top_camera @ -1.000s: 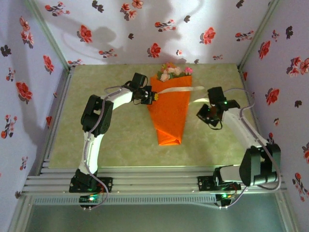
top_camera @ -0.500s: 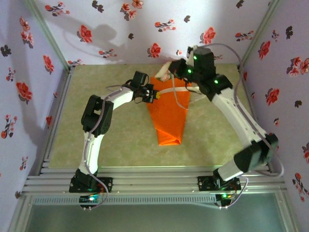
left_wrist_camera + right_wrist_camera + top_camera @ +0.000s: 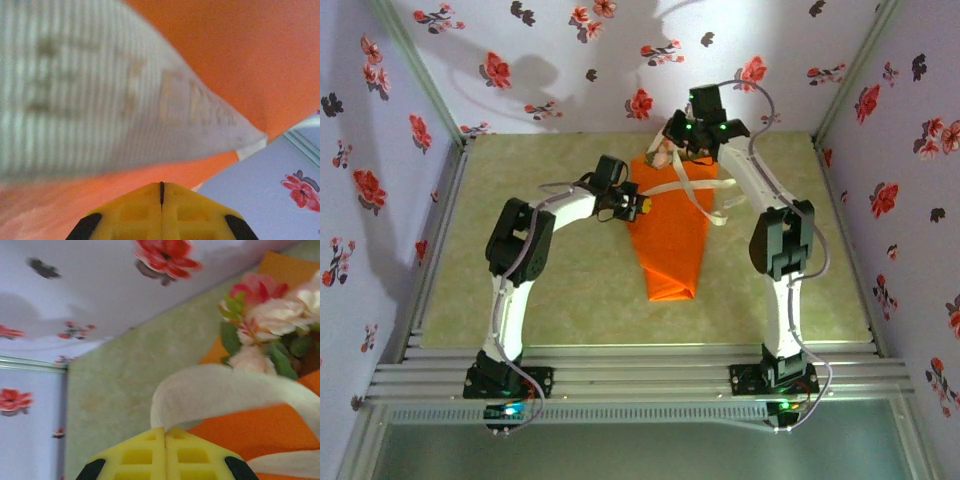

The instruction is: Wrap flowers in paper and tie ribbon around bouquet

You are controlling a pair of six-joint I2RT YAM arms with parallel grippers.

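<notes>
Yellow-padded left gripper (image 3: 161,192): mine. Jaws are pressed flat together, with the tips at the 10 o'clock edge of the bouquet (image 3: 670,240). The ribbon (image 3: 100,100) passes just above my tips. I cannot tell whether an end of it is caught in the seam.

Paper (image 3: 665,270): orange, rolled into a closed cone. It lies mid-table (image 3: 550,290), point toward 6 o'clock and mouth toward 12. Wrapping is entered as done.

Ribbon, continued: cream. One band lies across the upper cone from 9 to 3 o'clock. Loose lengths slant off toward 4 o'clock, and one trails onto the table. No knot or bow is visible. Tying is entered as begun, not finished.

Flowers (image 3: 260,305): pink and cream blooms with green leaves, seated in the cone's mouth at 12 o'clock.

Right gripper (image 3: 165,432): mine. Jaws are pressed together and pinch a curl of the ribbon at the tips. It is held by the blooms at the bouquet's 12 o'clock end.

Outstanding, in my judgement: cross the ends, draw them snug around the cone, and knot them.
</notes>
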